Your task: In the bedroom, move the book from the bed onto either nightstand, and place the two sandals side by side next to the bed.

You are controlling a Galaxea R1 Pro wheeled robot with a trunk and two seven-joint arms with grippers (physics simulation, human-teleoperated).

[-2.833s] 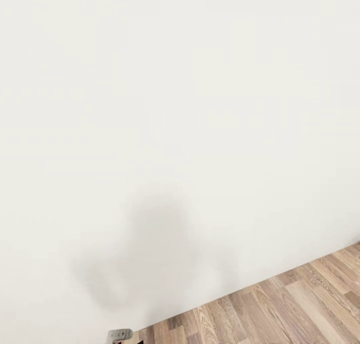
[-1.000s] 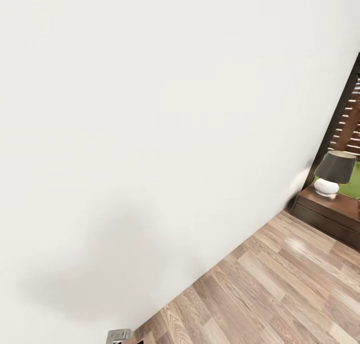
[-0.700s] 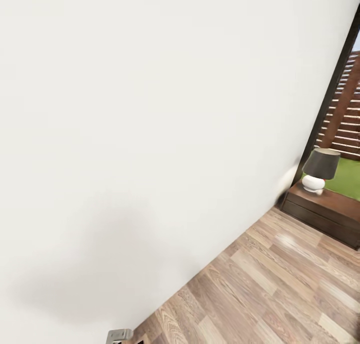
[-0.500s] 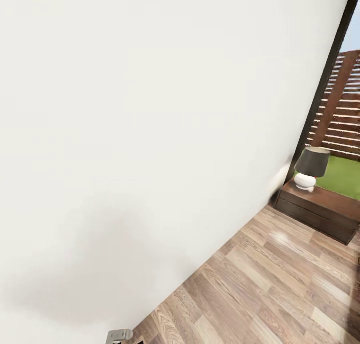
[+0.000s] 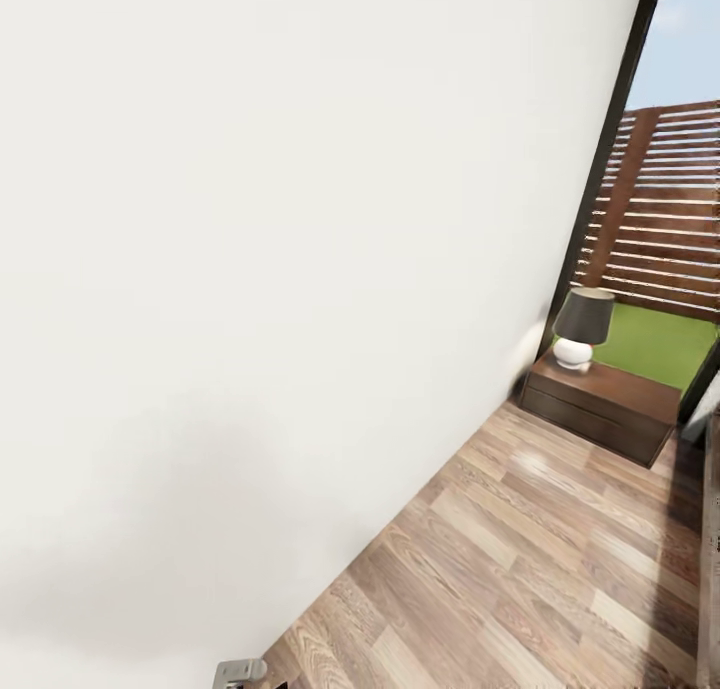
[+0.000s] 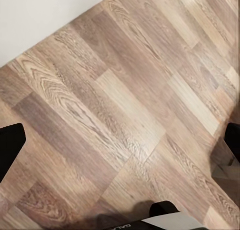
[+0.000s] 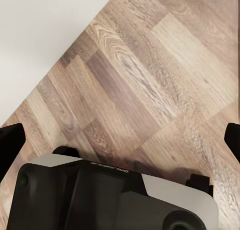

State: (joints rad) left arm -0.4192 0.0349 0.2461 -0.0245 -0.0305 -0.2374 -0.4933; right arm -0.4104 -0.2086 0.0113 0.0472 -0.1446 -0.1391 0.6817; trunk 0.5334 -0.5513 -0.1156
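Observation:
A low dark reddish-brown nightstand (image 5: pixel 600 404) stands against the white wall, below a tall black-framed window (image 5: pixel 660 199) that looks onto grass and a slatted fence. The book, the sandals and the bed's mattress are out of view. In the left wrist view my left gripper (image 6: pixel 120 142) is open, its black fingertips (image 6: pixel 10 146) at the picture's edges with bare wood floor between them. My right gripper (image 7: pixel 120 140) is open too, over the same plank floor beside the wall's foot, with nothing between its fingers.
A lamp (image 5: pixel 582 326) with a dark shade and white base stands on the nightstand. A plain white wall (image 5: pixel 280 269) runs close along my left. Brown wood-plank floor (image 5: pixel 520 569) stretches toward the nightstand. A dark strip (image 5: pixel 712 529) lines the right edge.
The camera has turned right: the wall's share of the picture has shrunk, and the nightstand, lamp and window have come into sight and slid leftward. Nothing in the room itself has moved.

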